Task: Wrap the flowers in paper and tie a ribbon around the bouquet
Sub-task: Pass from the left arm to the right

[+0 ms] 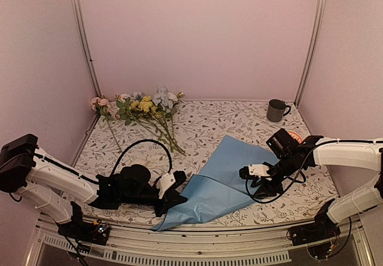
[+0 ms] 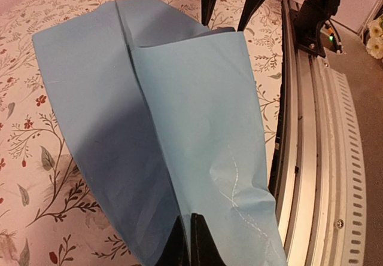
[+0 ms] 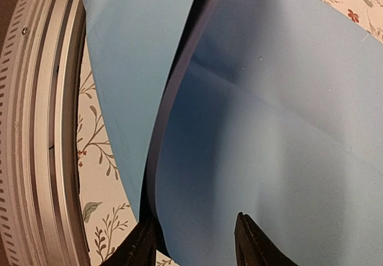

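Note:
The flowers lie loose at the back left of the table, their stems pointing toward the middle. The light blue paper is spread near the front, partly folded over itself, with a shadowed blue layer showing at the fold. My left gripper is shut on the paper's near left part; the left wrist view has the fingers pinching the sheet. My right gripper is at the paper's right edge. Seen from its wrist it stands open, jaws apart over the sheet. The ribbon is out of view.
A grey mug stands at the back right. A small orange and white thing sits behind my right arm. The metal rail runs along the table's near edge, close to the paper. A black cable loops over my left arm.

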Controlling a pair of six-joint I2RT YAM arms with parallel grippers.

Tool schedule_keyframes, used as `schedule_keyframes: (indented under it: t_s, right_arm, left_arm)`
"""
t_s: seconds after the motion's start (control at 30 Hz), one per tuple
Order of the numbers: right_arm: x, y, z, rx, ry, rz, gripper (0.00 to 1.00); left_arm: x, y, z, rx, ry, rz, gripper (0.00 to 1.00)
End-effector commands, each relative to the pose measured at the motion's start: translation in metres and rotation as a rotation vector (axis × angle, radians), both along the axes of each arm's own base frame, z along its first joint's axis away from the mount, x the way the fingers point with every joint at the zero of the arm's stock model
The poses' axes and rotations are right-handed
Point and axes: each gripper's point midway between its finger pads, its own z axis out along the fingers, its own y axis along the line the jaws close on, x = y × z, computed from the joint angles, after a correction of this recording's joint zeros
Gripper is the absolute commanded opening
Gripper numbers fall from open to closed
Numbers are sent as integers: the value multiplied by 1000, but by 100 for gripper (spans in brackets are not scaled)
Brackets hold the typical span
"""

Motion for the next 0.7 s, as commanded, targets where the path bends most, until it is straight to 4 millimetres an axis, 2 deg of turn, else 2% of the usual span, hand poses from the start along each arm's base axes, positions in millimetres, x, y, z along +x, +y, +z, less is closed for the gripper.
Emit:
schedule_keyframes:
  t_s: [0.0,0.13,0.4,0.47,0.67]
  right_arm:
    - [-4,11,15,76,24,41,47]
    - [3,16,14,88,-2,38,43]
    - [-15,23,2,95,84,101,42]
    - [-16,25,0,98,95,108,35]
    - [-23,30,5,116,137,144,0]
  left_arm:
    - [-1,0,3,-17,-12,-7,0]
    - [-2,-2,9,-48,-15,-18,0]
    - [-5,-7,10,-63,0,-28,0]
    - [-4,-6,11,-65,-1,-25,0]
    - [-5,-4,14,-71,-6,-24,0]
